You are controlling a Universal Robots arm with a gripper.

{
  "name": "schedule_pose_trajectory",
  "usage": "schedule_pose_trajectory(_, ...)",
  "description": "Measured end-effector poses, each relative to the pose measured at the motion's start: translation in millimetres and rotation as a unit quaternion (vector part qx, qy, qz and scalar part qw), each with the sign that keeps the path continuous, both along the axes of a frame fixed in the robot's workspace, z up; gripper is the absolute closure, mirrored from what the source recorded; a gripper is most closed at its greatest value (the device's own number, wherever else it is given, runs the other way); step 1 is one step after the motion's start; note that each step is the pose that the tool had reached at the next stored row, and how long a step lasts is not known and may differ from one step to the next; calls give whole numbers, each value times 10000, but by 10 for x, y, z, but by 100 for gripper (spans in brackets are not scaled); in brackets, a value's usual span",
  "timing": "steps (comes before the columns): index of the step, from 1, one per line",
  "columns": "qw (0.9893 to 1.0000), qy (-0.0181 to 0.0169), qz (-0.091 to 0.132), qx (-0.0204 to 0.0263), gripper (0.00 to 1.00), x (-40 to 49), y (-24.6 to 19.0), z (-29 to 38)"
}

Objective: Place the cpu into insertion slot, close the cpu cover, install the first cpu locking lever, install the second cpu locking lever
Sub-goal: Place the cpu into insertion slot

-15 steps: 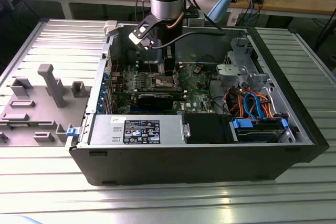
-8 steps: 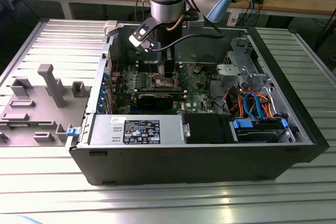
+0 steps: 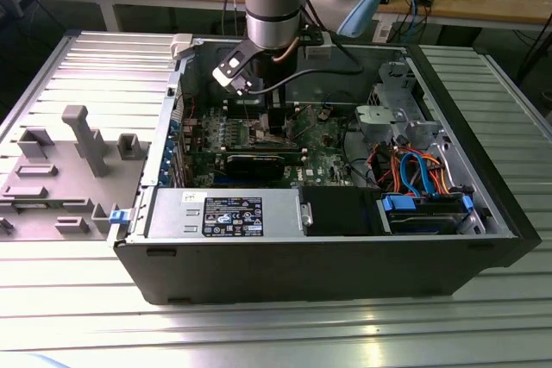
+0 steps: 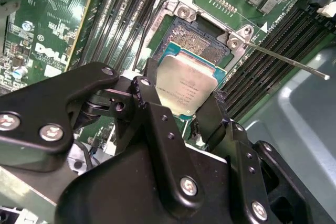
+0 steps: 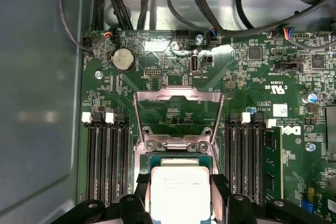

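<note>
Two jaws clamp the cpu [image 5: 180, 192] by opposite edges just above the 12 o'clock half of the insertion slot [image 4: 202, 38], taking the hinge of the raised cpu cover [image 5: 152, 95] as 12 o'clock; seating it well probably means squaring its corners to the slot and descending level.

Robotics lab: an opened desktop computer [image 3: 310, 273] lies on a ribbed metal table [image 3: 259, 333], cable-strewn wooden benches [image 3: 509, 8] behind.
</note>
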State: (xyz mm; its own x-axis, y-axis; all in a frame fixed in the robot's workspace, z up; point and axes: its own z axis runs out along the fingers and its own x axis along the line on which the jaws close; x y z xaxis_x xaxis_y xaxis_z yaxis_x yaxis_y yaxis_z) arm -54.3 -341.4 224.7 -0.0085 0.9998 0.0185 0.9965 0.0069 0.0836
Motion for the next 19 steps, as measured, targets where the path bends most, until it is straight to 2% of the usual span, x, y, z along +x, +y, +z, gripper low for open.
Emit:
schedule_pose_trajectory(5,10000,0,-5,0,46,-10,15,-57)
schedule_pose_trajectory(6,10000,0,-4,0,46,-33,18,-97)
schedule_pose_trajectory(7,10000,0,-29,2,46,-49,24,-216)
schedule_pose_trajectory(9,10000,0,-56,2,46,-54,25,-277)
schedule_pose_trajectory(11,10000,-3,-56,6,45,-53,26,-282)
schedule_pose_trajectory(12,10000,0,-56,2,38,-54,25,-279)
schedule_pose_trajectory(15,10000,0,-56,2,38,-54,25,-279)
schedule_pose_trajectory(19,10000,0,-56,2,38,-54,25,-216)
